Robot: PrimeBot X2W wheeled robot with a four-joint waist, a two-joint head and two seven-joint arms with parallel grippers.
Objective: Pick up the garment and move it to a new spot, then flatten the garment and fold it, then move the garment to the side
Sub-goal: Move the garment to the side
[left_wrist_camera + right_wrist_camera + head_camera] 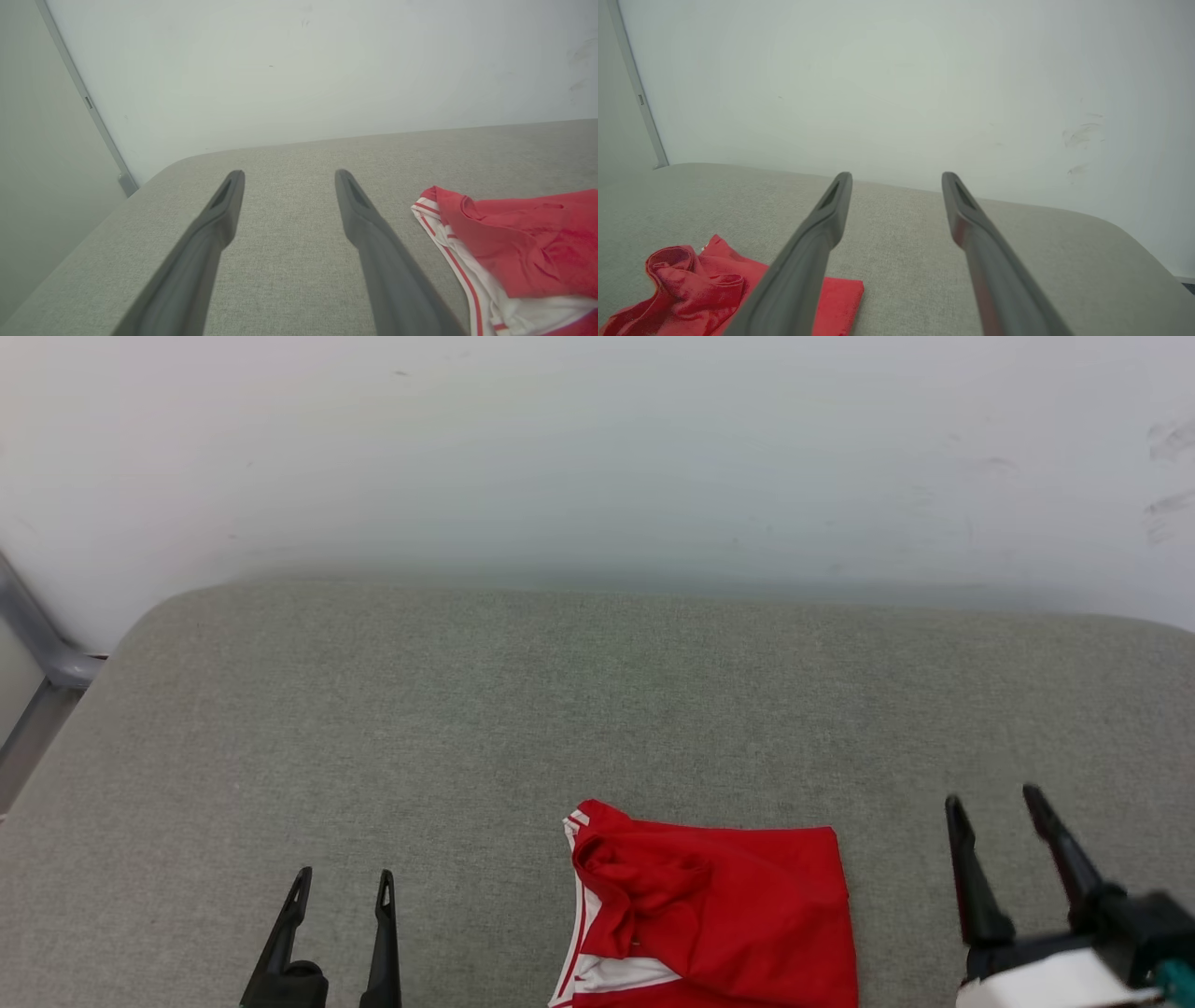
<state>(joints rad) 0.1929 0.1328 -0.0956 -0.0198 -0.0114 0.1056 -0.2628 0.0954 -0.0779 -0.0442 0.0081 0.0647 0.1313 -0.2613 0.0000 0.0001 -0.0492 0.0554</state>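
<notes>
Left to right, you have:
- Grey metal tube frame (37,635) beside far-left corner of grey coarse-woven fabric pad (560,709), corners rounded.
- Left gripper (343,877): two slim dark tapered fingers, spread, nothing between, over pad's near-left.
- Red smooth jersey garment (728,905): folded rough rectangle, lying on pad's near edge, right of centre. White sleeve and red-white striped trim face left; cloth bunched at far-left corner. Near end cropped, so you cannot judge long axis.
- Right gripper (991,798): spread, nothing between, over pad's near-right.

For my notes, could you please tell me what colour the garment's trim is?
The trim is red-and-white striped; left wrist view shows it best.
</notes>
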